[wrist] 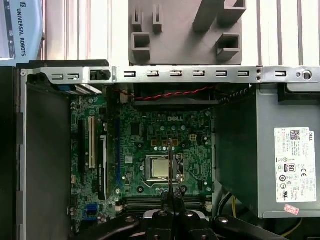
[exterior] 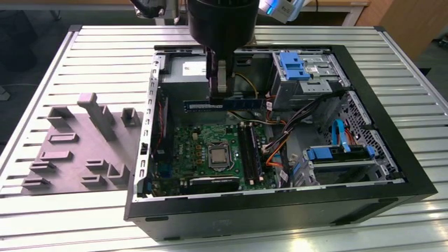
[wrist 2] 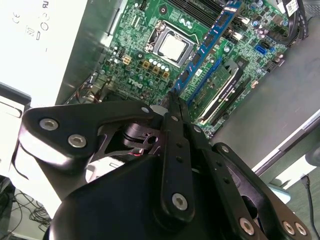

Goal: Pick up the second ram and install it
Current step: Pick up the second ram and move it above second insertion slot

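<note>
Exterior view: the second ram (exterior: 242,104) is clamped level in the closed pincer (exterior: 218,98), hung over the open case (exterior: 280,207). Second wrist view: its blue side (wrist 2: 210,40) is shown. First wrist view: it's seen edge-on (wrist: 170,162) over the motherboard (wrist: 145,135).

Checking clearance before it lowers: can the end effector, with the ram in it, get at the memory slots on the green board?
Probably yes. The end effector holds the second ram above the open case, and the memory slots lie uncovered. Orange cables run close beside them, though.
</note>
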### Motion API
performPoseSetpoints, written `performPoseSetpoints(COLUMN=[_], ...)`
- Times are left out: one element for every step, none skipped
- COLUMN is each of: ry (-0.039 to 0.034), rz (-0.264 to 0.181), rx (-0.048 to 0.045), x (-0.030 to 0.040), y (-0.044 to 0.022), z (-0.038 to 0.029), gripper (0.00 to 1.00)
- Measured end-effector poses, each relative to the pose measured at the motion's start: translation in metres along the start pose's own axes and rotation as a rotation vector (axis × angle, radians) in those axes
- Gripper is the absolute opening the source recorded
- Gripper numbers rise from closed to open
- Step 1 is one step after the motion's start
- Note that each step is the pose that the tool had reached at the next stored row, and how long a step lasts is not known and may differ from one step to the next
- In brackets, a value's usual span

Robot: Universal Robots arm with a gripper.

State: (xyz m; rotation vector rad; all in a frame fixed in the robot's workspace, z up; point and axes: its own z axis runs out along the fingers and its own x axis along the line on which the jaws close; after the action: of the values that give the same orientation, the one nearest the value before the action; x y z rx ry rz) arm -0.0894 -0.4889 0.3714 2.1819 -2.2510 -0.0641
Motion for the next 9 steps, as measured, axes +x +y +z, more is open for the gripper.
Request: performPoseSetpoints(ry=[0.0, 0.0, 0.0, 0.0, 0.0001, 0.0, 0.0, 0.0001, 0.0001], rz=[0.0, 0.0, 0.0, 0.0, 0.0, 0.0, 0.0, 0.0, 0.0], rx=[0.0, 0.0, 0.0, 0.0, -0.0001, 0.0, 0.0, 0.0001, 0.0], x=[0.0, 0.0, 0.0, 0.0, 0.0, 0.0, 0.0, 0.0, 0.0], y=[-0.0003, -0.0005, -0.0008, -0.001, -0.0013, -0.0016, -0.0018, -0.0021, -0.0024], z=[0.0004, 0.0008, 0.0012, 0.0016, 0.002, 0.0024, 0.0028, 0.0032, 0.0035], gripper=[0.12, 0.12, 0.12, 0.12, 0.12, 0.12, 0.12, 0.12, 0.12])
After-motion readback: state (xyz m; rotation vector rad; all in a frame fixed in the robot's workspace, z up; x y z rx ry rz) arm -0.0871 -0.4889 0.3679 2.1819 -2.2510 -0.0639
